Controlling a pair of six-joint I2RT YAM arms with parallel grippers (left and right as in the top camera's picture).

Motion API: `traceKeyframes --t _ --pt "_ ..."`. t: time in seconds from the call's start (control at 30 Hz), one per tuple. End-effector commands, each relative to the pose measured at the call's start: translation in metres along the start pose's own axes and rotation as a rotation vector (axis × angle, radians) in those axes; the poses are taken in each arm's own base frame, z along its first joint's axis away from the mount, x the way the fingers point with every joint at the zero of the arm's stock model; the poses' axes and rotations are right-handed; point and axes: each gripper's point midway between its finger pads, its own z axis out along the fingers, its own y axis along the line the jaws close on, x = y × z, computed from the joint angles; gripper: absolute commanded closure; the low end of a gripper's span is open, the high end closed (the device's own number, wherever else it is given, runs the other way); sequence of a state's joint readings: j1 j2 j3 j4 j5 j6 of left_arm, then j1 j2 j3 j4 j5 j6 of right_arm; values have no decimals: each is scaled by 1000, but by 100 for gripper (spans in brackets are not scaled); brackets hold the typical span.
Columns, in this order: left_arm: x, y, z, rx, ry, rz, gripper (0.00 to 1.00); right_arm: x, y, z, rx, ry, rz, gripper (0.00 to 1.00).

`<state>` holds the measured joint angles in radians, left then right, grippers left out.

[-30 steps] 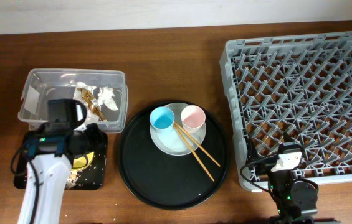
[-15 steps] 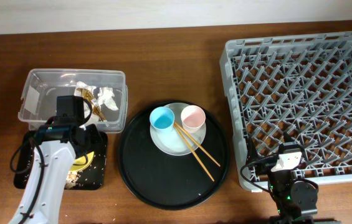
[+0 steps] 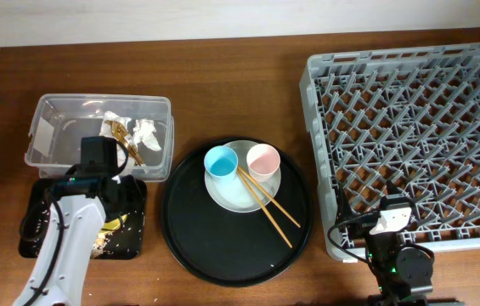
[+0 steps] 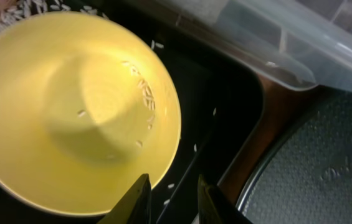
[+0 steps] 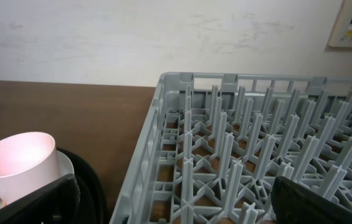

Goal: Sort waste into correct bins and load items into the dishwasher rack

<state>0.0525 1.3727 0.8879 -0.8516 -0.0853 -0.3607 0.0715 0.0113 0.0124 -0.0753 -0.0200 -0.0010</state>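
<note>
Bowl (image 4: 70,112), yellow and flecked inside with a few stuck grains, sits in the shallow tray (image 4: 222,93) at the lower left of the overhead frame, under the left arm. It is probably there because the scraps (image 3: 102,244) belong in that bin, and pale bits lie scattered on the black floor beside it.

Left pincer (image 4: 172,186) hangs at the bowl's near rim with its jaws a narrow gap apart. Black tray shows between them and the rim runs just by one finger, so I judge nothing is clamped, though contact there is hard to read.

Just above the shallow tray, the tub (image 3: 70,115) holds napkin (image 3: 146,132) and wrapper (image 3: 125,136) together, which suggests the dry waste is sorted.

Centre frame, the round tray (image 3: 223,246) carries the plate (image 3: 231,197), with blue cup (image 3: 220,161) and pink cup (image 3: 263,159) upright on it and chopsticks (image 3: 269,208) slanting off its lower right edge. They lie as a used setting, none yet loaded.

Rack (image 3: 409,136) fills the right side, its lattice bare. Right pincer (image 5: 176,208) rests at the rack's lower left corner, jaws wide and holding nothing, probably placed ready to fetch dishes.

The likely step in hand is carrying the emptied bowl across the bench (image 3: 223,76) to the rack, and its thin, slick rim calls for a firm pinch
</note>
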Motion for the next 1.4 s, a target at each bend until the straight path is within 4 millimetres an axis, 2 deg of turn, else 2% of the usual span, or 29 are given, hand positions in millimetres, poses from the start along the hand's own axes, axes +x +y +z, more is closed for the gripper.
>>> traceKeyframes --t 0.0,0.23,0.33,0.43,0.6,0.8,0.93,1.03,1.13,1.17,1.37 --pt "9 -1 14 9 5 -5 75 2 -1 0 3 0 1 1" --pt "20 2 35 12 -3 -6 76 2 -1 0 3 0 1 1" --pt "19 5 39 -6 -25 -7 76 2 -1 0 3 0 1 1" --pt "14 14 39 -58 -50 -8 87 2 -1 0 3 0 1 1" --pt "9 20 36 -97 -72 -10 99 2 -1 0 3 0 1 1" --pt "-2 26 29 -136 -110 -14 100 2 -1 0 3 0 1 1" --pt "-18 23 4 -122 -153 -21 100 2 -1 0 3 0 1 1" --pt "-35 19 -29 -99 -218 3 100 2 -1 0 3 0 1 1" --pt "-46 17 -70 -64 -314 33 100 2 -1 0 3 0 1 1" --pt "-48 16 -87 -35 -369 24 100 2 -1 0 3 0 1 1" --pt "-49 14 -138 104 -536 -12 100 2 -1 0 3 0 1 1"
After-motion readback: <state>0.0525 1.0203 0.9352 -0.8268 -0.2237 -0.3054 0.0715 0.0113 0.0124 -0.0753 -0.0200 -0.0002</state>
